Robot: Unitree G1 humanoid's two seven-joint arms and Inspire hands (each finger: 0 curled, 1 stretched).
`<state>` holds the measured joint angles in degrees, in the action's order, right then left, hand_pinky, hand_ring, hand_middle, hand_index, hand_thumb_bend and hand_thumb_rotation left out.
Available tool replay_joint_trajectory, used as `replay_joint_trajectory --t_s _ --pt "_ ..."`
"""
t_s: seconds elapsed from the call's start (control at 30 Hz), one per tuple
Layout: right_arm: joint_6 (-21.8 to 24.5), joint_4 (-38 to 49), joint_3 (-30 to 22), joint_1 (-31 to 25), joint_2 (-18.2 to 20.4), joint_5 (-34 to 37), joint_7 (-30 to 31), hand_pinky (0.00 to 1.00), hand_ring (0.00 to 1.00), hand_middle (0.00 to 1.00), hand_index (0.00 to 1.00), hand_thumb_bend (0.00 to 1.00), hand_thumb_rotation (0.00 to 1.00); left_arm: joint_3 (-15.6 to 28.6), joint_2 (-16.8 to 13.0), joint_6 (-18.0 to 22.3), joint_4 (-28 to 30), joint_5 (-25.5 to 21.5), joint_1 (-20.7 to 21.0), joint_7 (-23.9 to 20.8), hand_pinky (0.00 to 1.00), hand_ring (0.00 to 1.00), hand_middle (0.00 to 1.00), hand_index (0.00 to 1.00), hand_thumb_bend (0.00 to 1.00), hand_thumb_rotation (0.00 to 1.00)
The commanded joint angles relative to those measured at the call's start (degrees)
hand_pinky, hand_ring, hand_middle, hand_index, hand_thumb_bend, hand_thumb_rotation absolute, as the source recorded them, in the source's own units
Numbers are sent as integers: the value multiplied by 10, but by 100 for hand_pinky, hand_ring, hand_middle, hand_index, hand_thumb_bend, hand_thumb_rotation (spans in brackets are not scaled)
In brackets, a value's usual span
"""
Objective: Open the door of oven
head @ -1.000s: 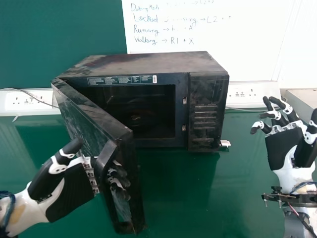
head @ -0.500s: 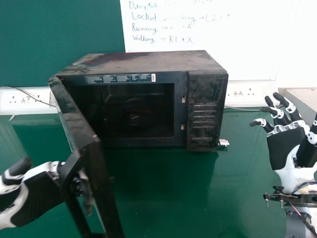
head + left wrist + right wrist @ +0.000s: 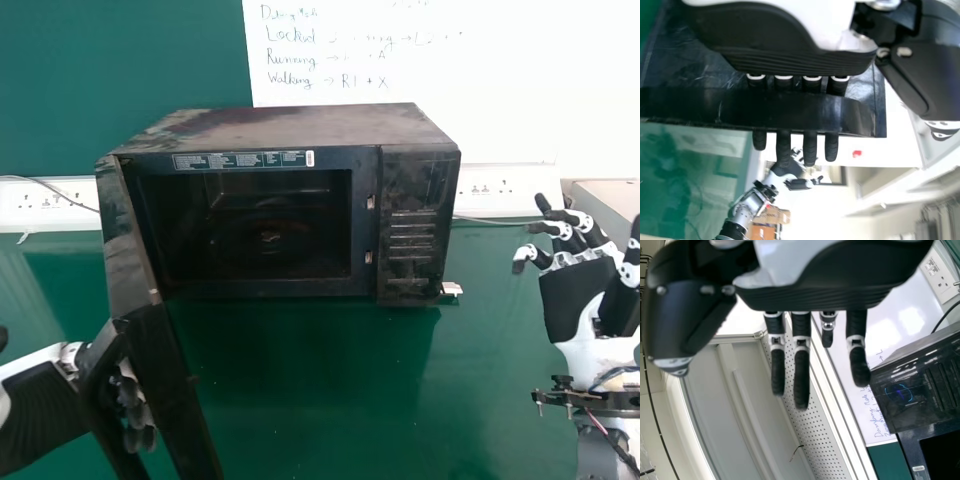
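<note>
Over on the green tabletop, in front of a green board and a white one with handwriting on it, the black oven sits broadside to the robot. Its long axis runs left to right and its front faces the robot, with the control panel at the right end. The door stands wide open from the left front edge, so I can see straight into the dark cavity. From its hinge side the door's long axis comes out toward the robot, slanting a little rightward as it nears the bottom of the head view, well off the line of the oven's front.

The right hand hangs out to the right, apart from the oven, its fingers loosely spread and holding nothing. The left hand is down at the lower left, by the door's free edge. Its fingers, nearly straight, pass behind the handle, their tips poking out past the bar, and the thumb stands well off to one side. That handle runs along the free edge.
</note>
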<state>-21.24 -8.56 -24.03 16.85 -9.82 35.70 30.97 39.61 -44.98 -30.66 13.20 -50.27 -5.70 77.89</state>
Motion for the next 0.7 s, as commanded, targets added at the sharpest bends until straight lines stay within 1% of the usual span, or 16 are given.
replay_joint_trajectory --t_s 0.0,0.07,0.13,0.17,0.2,0.23,0.27,0.33,0.37,0.4,0.47,0.53,0.57,0.6,0.63,0.67 --pt "2 1 1 8 -5 3 1 43 48 59 69 100 79 74 -43 -5 43 -113 27 53 11 18 47 48 53 0" --pt "2 2 1 8 -5 3 2 43 49 59 70 100 79 106 -41 -24 39 -128 17 42 10 16 47 48 53 0" --pt "1 4 2 8 -5 0 -1 43 49 59 70 100 79 152 -26 -17 38 -127 0 34 9 15 47 48 53 0" --pt "-1 5 2 8 -5 -4 -4 43 49 59 70 100 80 173 -30 -21 32 -127 -9 39 8 14 47 48 52 0" --pt "-1 5 1 8 -4 -4 -6 43 48 59 69 100 80 195 -42 -48 23 -134 -25 40 7 13 47 48 52 0" --pt "0 6 1 8 -4 -4 -7 43 48 58 69 100 80 215 -46 -62 15 -141 -35 41 7 14 47 48 53 0" --pt "1 6 1 8 -4 -2 -5 43 48 58 69 100 80 245 -57 -88 15 -135 -60 34 9 15 47 48 53 0" --pt "2 6 2 8 -5 1 -2 43 48 58 69 100 80 285 -46 -72 -1 -137 -65 48 10 16 47 48 52 0" --pt "2 7 2 8 -5 0 -4 43 48 58 69 100 80 303 -31 -59 -2 -141 -66 42 11 18 43 48 52 0" --pt "2 7 2 9 -6 -1 -5 43 48 58 69 100 80 320 -23 -48 -2 -135 -75 41 11 18 45 48 52 0" --pt "2 5 1 10 -8 -1 -4 43 48 58 69 100 80 365 -19 -45 4 -110 -115 30 9 13 47 47 52 0" --pt "5 9 2 10 -8 0 -4 43 48 58 69 100 80 404 -34 -57 -7 -86 -162 43 8 10 47 47 52 0" --pt "6 12 3 9 -7 -1 -7 43 48 58 69 100 79 422 -31 -52 -8 -76 -177 35 7 9 47 47 52 0" --pt "6 14 4 9 -7 -1 -9 43 48 58 69 100 79 444 -20 -56 -5 -76 -194 14 7 10 45 47 52 0" --pt "6 15 4 9 -6 -2 -9 42 48 58 69 100 79 458 -9 -44 -16 -75 -202 11 9 13 43 47 52 0" --pt "5 13 4 9 -6 -2 -8 42 48 58 69 100 79 465 6 -12 -37 -76 -191 14 10 15 41 47 52 0"
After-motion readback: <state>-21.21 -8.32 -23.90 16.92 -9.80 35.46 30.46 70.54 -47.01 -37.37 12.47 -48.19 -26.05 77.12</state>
